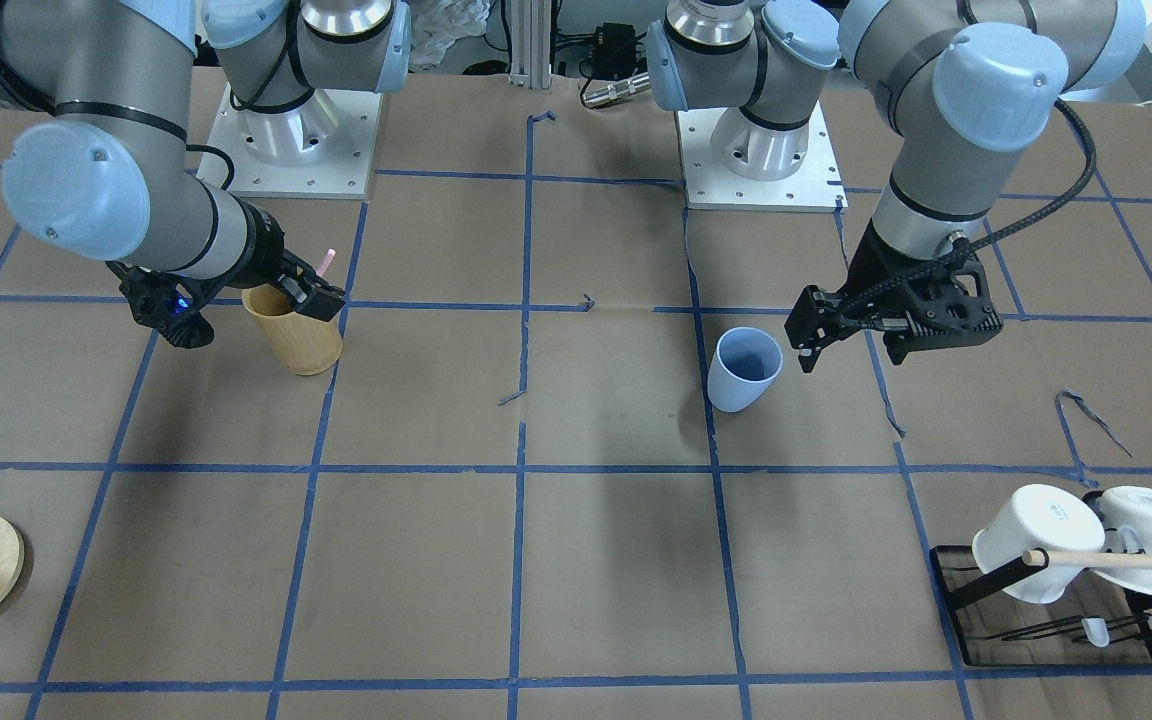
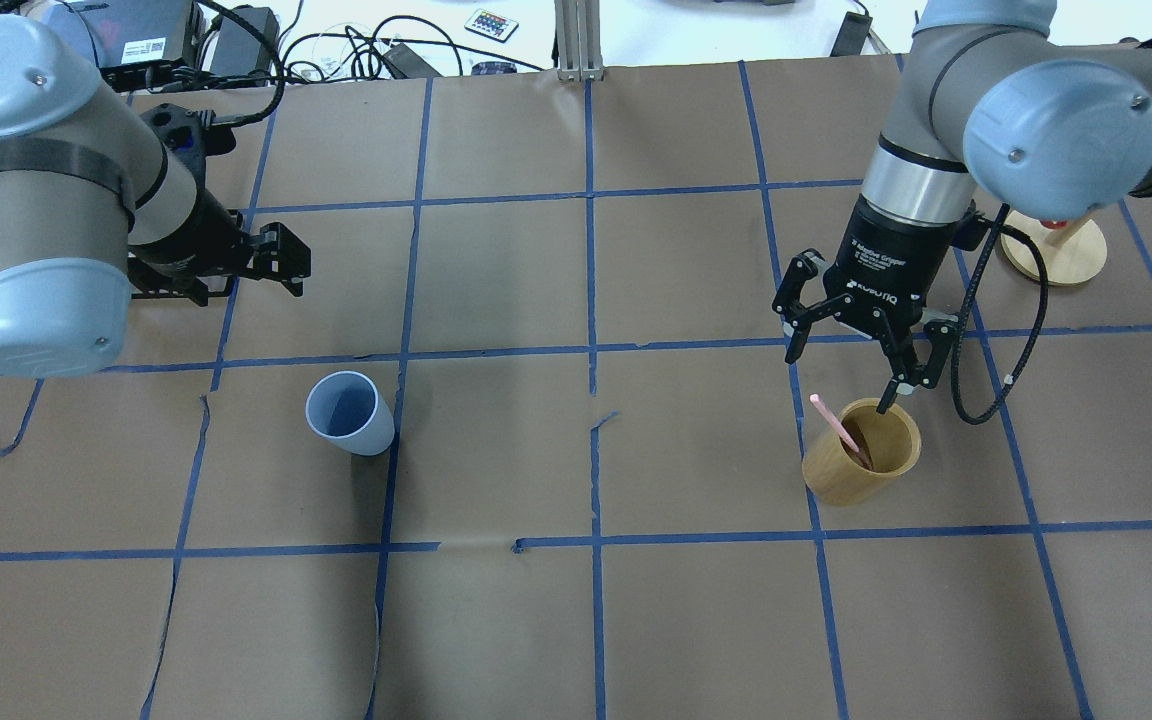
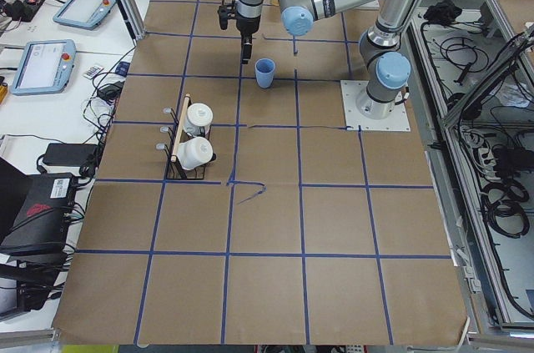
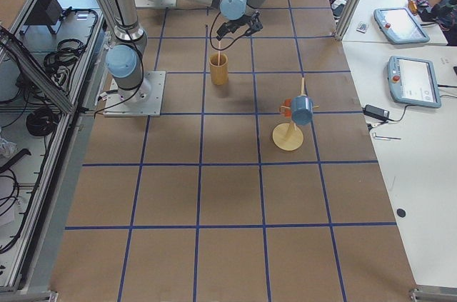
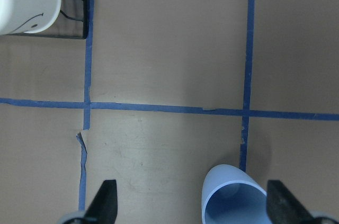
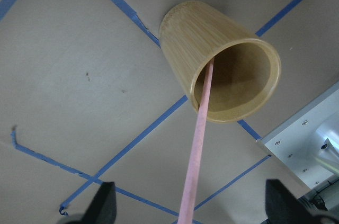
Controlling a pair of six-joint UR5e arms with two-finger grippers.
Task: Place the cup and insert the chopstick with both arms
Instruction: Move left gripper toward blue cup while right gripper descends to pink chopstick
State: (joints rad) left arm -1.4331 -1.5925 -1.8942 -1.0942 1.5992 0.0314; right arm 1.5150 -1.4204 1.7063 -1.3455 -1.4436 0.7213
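The light blue cup (image 2: 348,412) stands upright on the table, also in the front view (image 1: 743,368). My left gripper (image 2: 286,262) is open and empty, a little beyond the cup and apart from it. In the left wrist view the cup's rim (image 5: 235,198) shows at the bottom between the spread fingers (image 5: 104,203). The pink chopstick (image 2: 834,425) leans inside a tan bamboo holder (image 2: 861,452). My right gripper (image 2: 851,355) is open just above the holder. In the right wrist view the chopstick (image 6: 198,144) rises from the holder (image 6: 222,60) between the open fingers (image 6: 104,203), untouched.
A black rack with white mugs (image 1: 1036,540) and a wooden rod (image 1: 1126,560) stands on the table on my left side. A round wooden stand (image 2: 1054,248) is beyond the right gripper. Blue tape lines grid the brown table cover.
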